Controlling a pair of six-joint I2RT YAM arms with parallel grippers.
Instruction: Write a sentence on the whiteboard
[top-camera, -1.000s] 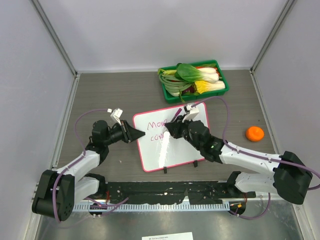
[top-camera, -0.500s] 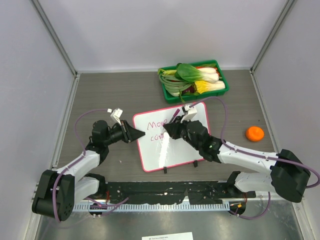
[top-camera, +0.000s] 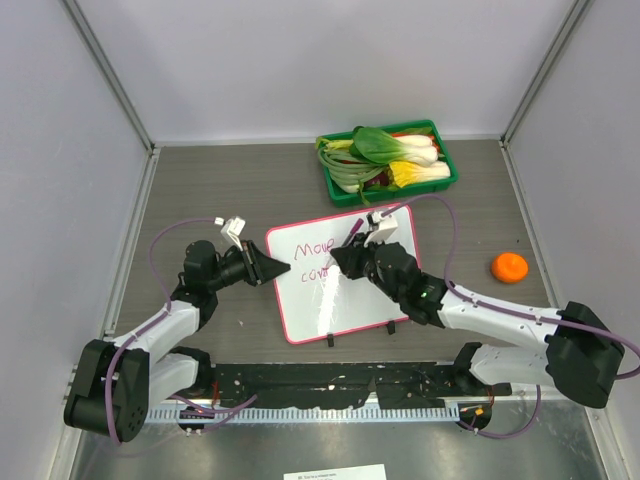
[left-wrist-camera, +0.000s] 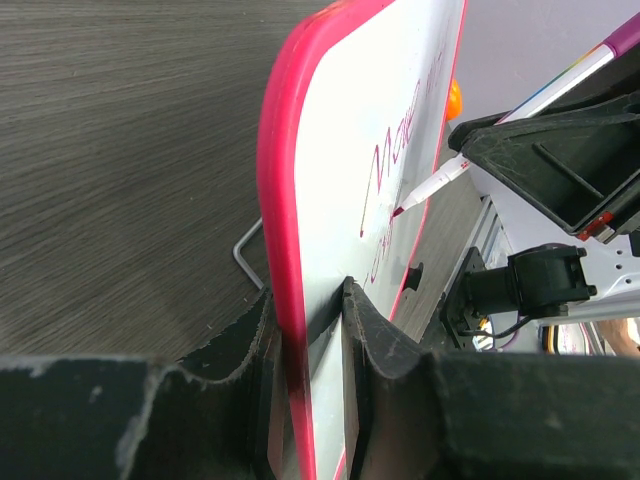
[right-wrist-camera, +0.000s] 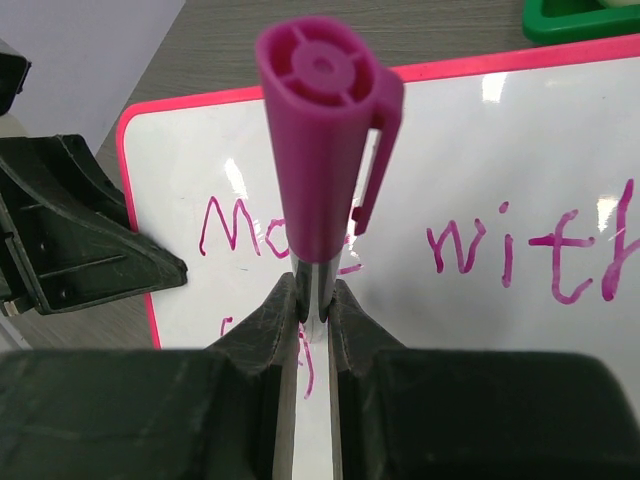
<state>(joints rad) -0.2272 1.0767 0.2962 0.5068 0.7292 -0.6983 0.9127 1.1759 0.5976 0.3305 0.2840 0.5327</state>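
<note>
The whiteboard (top-camera: 345, 275), white with a pink-red frame and black feet, stands propped up mid-table with magenta handwriting on it. My left gripper (top-camera: 284, 267) is shut on its left edge; in the left wrist view both jaws pinch the pink frame (left-wrist-camera: 285, 250). My right gripper (top-camera: 335, 258) is shut on a marker (right-wrist-camera: 325, 150) with a magenta cap on its rear end, held over the board's upper middle. In the left wrist view the marker tip (left-wrist-camera: 400, 211) touches the board beside the writing. The right wrist view shows "Mo", "with" and a second line beginning below.
A green tray (top-camera: 389, 163) of bok choy and other vegetables stands at the back, just beyond the board's top edge. An orange fruit (top-camera: 510, 267) lies at the right. Grey walls close in the table on three sides.
The right gripper with the marker has shifted only slightly over the second line of writing. The left gripper and the board have stayed put.
</note>
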